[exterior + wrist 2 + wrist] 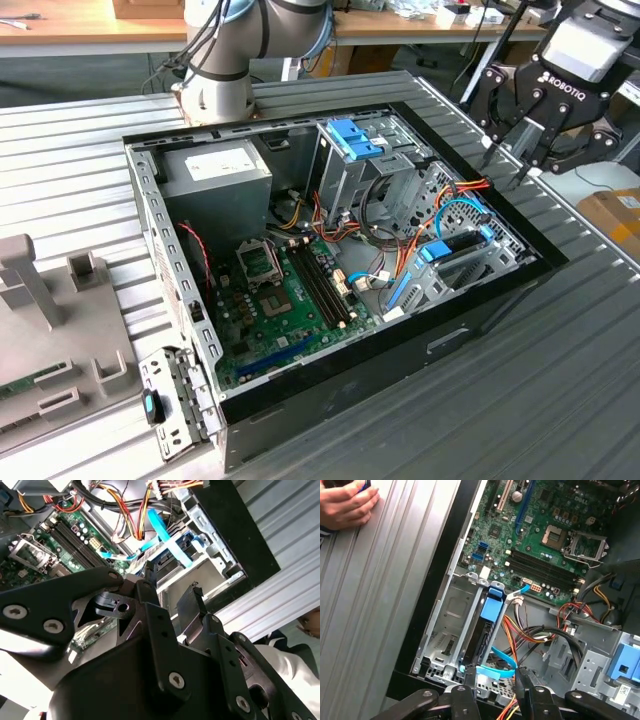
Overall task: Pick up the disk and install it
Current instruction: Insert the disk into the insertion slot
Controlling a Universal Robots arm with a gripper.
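The disk [445, 250] stands on edge in a slot of the drive bay at the exterior view's right side of the open computer case [330, 400]. In the first wrist view the disk [487, 615] shows its bright blue frame on top and a dark body below, held between the bay's metal walls. My gripper [505, 165] hangs above the case's far right edge, up and away from the disk. It is open with nothing between its fingers. In both wrist views the gripper [496, 680] [172, 587] points down beside the bay.
A grey box with a white sticker [215, 170] sits at the case's back. A blue latch [352, 138] tops a metal cage. Orange and blue cables [440, 200] run beside the bay. A person's hand [345, 502] rests on the ribbed table [560, 340]. Grey fixtures [50, 320] stand at the exterior view's left.
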